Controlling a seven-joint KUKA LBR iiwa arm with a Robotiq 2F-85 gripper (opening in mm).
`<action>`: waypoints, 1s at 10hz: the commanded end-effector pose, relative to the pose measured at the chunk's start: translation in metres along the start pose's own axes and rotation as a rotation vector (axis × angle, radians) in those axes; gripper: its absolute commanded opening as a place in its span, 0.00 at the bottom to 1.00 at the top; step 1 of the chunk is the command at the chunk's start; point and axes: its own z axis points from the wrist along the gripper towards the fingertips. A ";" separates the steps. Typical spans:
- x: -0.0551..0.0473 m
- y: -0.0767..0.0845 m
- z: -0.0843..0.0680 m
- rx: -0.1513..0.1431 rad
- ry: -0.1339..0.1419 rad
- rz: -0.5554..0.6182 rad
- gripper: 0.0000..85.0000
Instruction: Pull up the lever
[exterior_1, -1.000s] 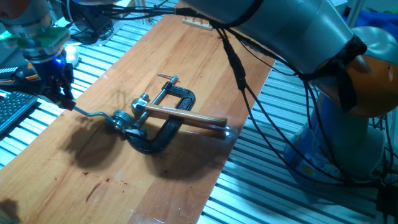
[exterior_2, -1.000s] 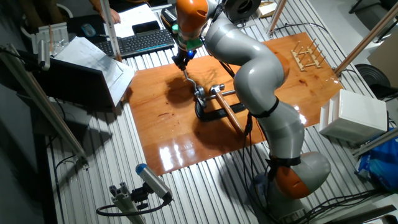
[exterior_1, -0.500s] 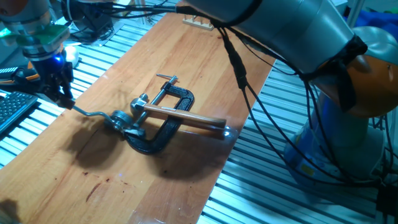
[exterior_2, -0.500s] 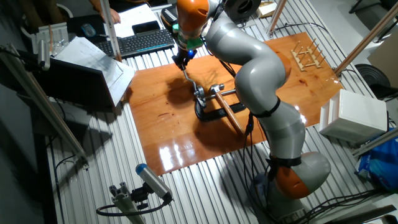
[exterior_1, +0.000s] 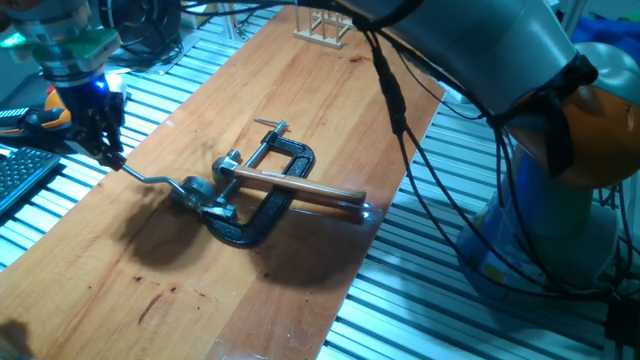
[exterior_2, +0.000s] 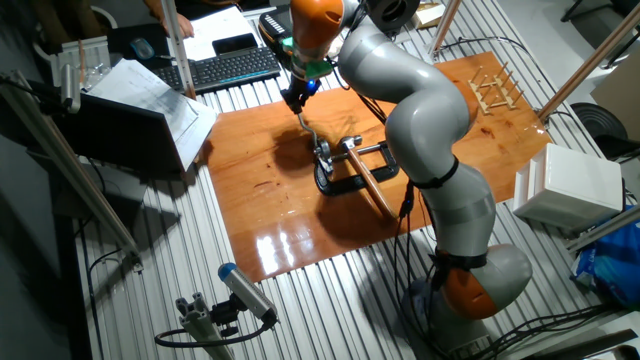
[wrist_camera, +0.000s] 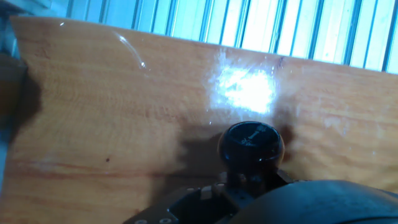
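The end effector (exterior_1: 108, 152) grips the lever (exterior_1: 150, 179) by its knob (wrist_camera: 250, 145) well above the desk (exterior_1: 250, 290); an off-arc pull risks the knob slipping free.

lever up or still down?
Partly raised. The lever slopes up from its pivot to the gripper, its knob clear above the board.

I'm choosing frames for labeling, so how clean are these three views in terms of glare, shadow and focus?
Hand view: soft focus, a white glare patch on the board above the dark knob. One fixed view: sharp, the gripper casts a soft shadow. Other fixed view: bright reflections on the board's near edge.
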 end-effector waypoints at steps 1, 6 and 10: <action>0.002 -0.001 -0.002 -0.002 -0.003 0.000 0.00; 0.015 -0.005 -0.010 -0.004 0.013 -0.011 0.00; 0.015 -0.005 -0.010 -0.005 0.019 -0.009 0.00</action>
